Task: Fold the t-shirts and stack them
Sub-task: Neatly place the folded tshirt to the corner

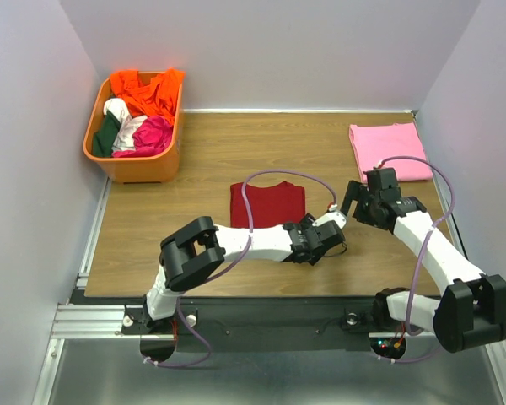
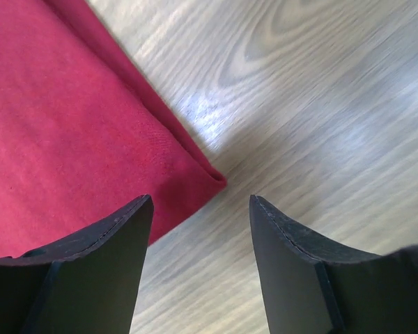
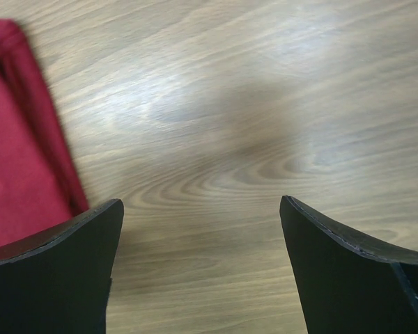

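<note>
The maroon t-shirt (image 1: 267, 204) lies folded into a flat rectangle at the middle of the table. The light pink t-shirt (image 1: 390, 150) lies folded at the far right. My left gripper (image 1: 310, 234) is open and empty, low over the maroon shirt's near right corner. In the left wrist view that corner (image 2: 90, 132) lies just ahead of the left gripper (image 2: 200, 198). My right gripper (image 1: 352, 201) is open and empty over bare wood, to the right of the maroon shirt. The shirt's edge (image 3: 17, 160) shows at the left of the right gripper (image 3: 202, 202).
An orange plastic basket (image 1: 133, 167) with several crumpled garments stands at the far left corner. Walls close in the table at the left, back and right. A metal rail (image 1: 93, 245) runs along the table's left edge.
</note>
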`<action>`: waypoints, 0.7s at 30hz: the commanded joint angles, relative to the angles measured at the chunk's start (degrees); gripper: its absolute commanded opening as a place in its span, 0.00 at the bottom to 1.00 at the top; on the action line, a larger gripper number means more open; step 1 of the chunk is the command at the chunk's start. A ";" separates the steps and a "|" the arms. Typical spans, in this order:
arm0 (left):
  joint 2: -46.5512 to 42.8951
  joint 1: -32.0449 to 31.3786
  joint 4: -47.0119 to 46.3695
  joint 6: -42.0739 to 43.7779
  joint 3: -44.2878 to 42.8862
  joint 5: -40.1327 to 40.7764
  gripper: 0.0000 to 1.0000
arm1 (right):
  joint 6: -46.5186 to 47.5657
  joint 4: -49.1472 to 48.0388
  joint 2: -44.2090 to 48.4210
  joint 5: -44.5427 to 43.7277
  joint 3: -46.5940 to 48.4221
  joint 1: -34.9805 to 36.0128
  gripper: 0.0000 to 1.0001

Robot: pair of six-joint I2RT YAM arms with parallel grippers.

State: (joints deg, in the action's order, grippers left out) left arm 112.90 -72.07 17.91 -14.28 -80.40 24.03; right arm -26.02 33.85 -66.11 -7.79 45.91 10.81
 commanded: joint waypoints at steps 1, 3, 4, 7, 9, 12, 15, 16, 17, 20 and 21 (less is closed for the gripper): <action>0.29 0.00 1.07 3.82 -4.06 1.72 0.68 | -1.05 1.05 0.10 -3.63 1.37 -1.14 1.00; 1.00 0.00 0.28 4.26 -3.63 1.63 0.68 | -1.22 1.05 -0.34 -3.37 1.37 -1.58 1.00; 1.79 0.00 0.37 4.70 -3.54 1.20 0.68 | -1.40 1.05 -0.77 -2.94 1.37 -1.58 1.00; 3.20 -0.08 0.11 4.79 -3.19 1.02 0.66 | -1.66 0.87 -1.22 -2.32 1.37 -1.93 1.00; 3.90 -0.17 -0.33 4.97 -3.10 1.11 0.63 | -1.75 0.87 -1.39 -2.14 1.02 -1.93 1.00; 5.22 -0.52 -0.25 5.32 -2.83 1.11 0.58 | -2.01 0.87 -1.48 -0.65 0.85 -2.02 1.00; 5.92 -0.70 -0.42 5.49 -2.39 1.54 0.42 | -2.37 0.52 -1.57 0.23 1.02 -2.02 1.00; 6.27 -0.70 -0.33 5.49 -2.22 1.72 0.37 | -2.45 0.26 -1.57 0.58 1.11 -1.93 1.00; 6.28 -0.70 -0.42 5.41 -2.04 1.81 0.33 | -2.54 0.17 -1.74 0.67 1.29 -2.02 1.00; 6.37 -0.70 -0.42 5.49 -1.69 2.77 0.13 | -2.89 -0.27 -2.36 1.81 1.99 -2.11 1.00; 6.19 -0.70 -0.42 5.41 -1.60 3.21 0.11 | -2.98 -0.45 -2.45 2.08 2.16 -2.19 1.00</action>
State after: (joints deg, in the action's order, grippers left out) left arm 118.26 -72.42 16.38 -8.99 -81.54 25.82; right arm -27.92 34.48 -68.05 -7.20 45.93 9.32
